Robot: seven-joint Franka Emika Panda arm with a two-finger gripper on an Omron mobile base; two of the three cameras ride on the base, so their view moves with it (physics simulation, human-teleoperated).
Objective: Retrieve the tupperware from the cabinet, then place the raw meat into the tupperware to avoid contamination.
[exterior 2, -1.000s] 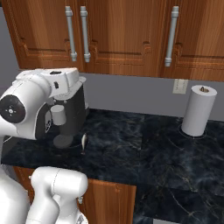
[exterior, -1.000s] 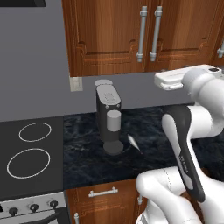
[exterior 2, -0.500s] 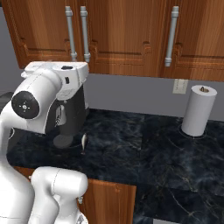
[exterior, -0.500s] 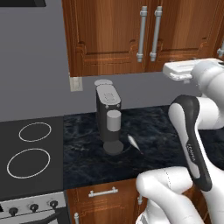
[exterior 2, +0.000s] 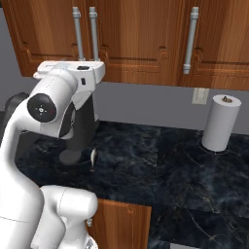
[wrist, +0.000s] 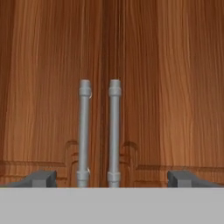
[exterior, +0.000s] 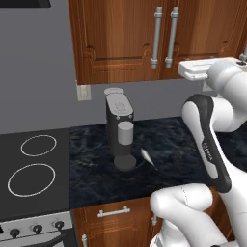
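The cabinet [exterior: 120,38] is a reddish-brown wall unit, and both of its panelled doors are closed. The tupperware is hidden. In the hand view my gripper [wrist: 112,179] is open and empty, facing the pair of vertical silver bar handles [wrist: 84,131] where the two doors meet. My white hand [exterior: 195,69] hangs level with the cabinet's lower edge, in line with those handles [exterior: 163,36]. The raw meat [exterior: 148,158], a pale pointed sliver, lies on the dark counter beside the coffee machine; it is also seen in the right base view [exterior 2: 93,156].
A dark coffee machine [exterior: 119,130] stands on the marble counter [exterior 2: 160,160] under the cabinet. A stove top [exterior: 31,169] lies to the left. A white paper-towel roll [exterior 2: 221,121] stands at the right by a wall outlet [exterior 2: 199,96]. Another cabinet door handle [exterior 2: 190,46] is further right.
The arm has lifted the hand from counter-backsplash height up to the cabinet's lower edge, facing the doors. The jaws stayed wide apart. The meat has not moved.
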